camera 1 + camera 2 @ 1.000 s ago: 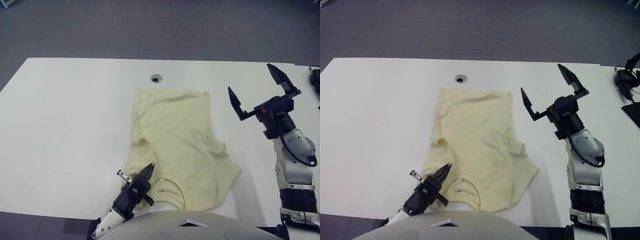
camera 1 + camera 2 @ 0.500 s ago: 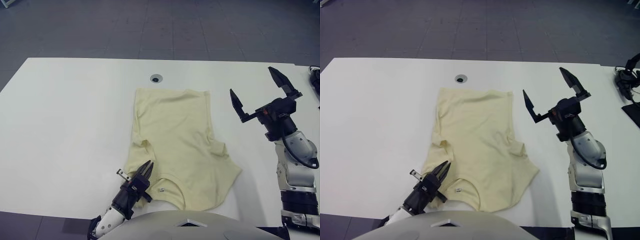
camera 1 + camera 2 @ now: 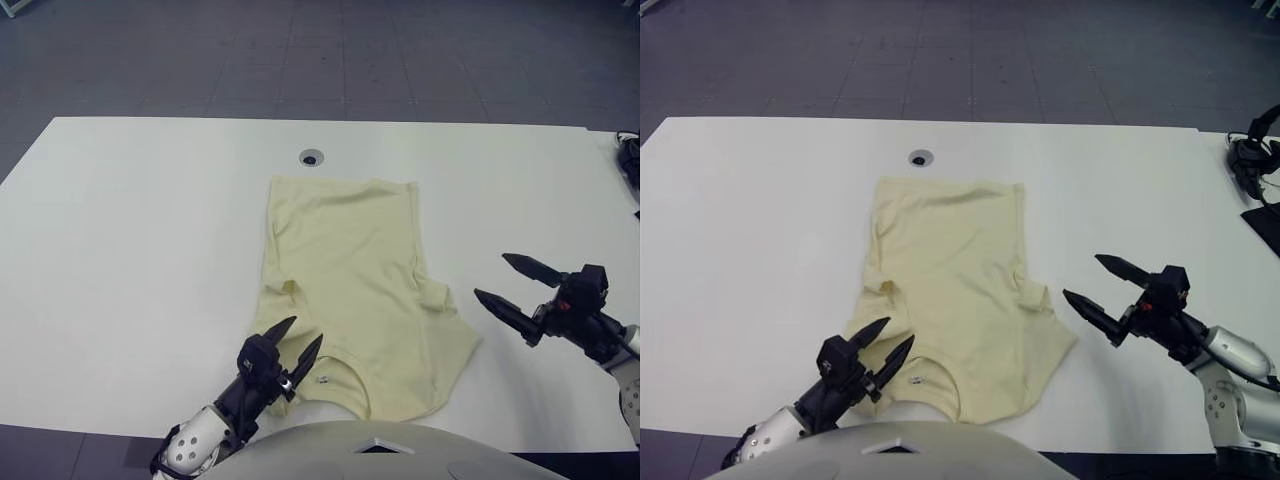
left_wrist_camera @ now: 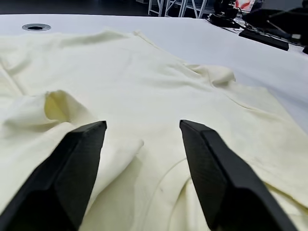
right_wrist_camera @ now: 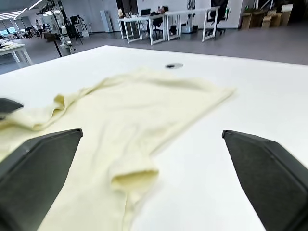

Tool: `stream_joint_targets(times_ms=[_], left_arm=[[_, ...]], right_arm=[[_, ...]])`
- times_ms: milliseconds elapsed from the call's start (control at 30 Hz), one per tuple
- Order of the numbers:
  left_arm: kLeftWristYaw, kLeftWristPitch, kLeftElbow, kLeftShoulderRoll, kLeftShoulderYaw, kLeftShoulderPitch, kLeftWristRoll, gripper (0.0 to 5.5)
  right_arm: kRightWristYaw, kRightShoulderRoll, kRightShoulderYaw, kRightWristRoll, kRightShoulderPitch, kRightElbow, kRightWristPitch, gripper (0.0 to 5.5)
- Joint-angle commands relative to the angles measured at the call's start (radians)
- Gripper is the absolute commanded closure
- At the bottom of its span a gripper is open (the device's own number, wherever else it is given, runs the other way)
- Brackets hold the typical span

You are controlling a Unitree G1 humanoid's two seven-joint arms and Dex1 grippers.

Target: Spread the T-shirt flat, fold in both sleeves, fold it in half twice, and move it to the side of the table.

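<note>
The T-shirt (image 3: 355,280) is lying on the table (image 3: 130,220) collar-end nearest, the spread left gripper (image 3: 305,331) hovering at its near left corner, the spread right gripper (image 3: 491,276) sitting just beside its right sleeve.

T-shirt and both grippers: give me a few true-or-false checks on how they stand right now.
The T-shirt lies on the table with its neckline toward the robot. True.
The left gripper is shut on the collar. False: it is open, at the shirt's near left shoulder.
The right gripper is open, near the shirt's right sleeve. True.
The T-shirt is already folded in half. False: it lies at full length.
A round hole in the table sits just past the far hem. True.
</note>
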Motion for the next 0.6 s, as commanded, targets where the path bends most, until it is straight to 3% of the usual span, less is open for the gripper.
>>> stream_joint_targets(times_ms=[33,167,300,400,600], left_arm=[[0.06,0.055,-0.098,-0.036,0.141,-0.04,-0.208,1.89],[0.156,0.106,-0.129,-0.057,0.3,-0.116,-0.404,1.26],[0.212,0.137,-0.09,-0.038,0.411,-0.155,-0.402,0.57],[0.208,0.146,-0.096,-0.04,0.426,-0.149,-0.397,0.12],[0.203,0.144,-0.093,-0.053,0.444,-0.138,-0.388,0.1]], right_arm=[[0.04,-0.036,0.05,-0.115,0.032,0.006,-0.04,0.1],[0.039,-0.043,0.09,-0.222,0.041,0.028,-0.091,0.1],[0.055,-0.05,0.101,-0.274,0.059,0.044,-0.13,0.73],[0.076,-0.061,0.099,-0.287,0.067,0.06,-0.147,1.19],[0.091,-0.075,0.079,-0.299,0.072,0.105,-0.17,2.15]])
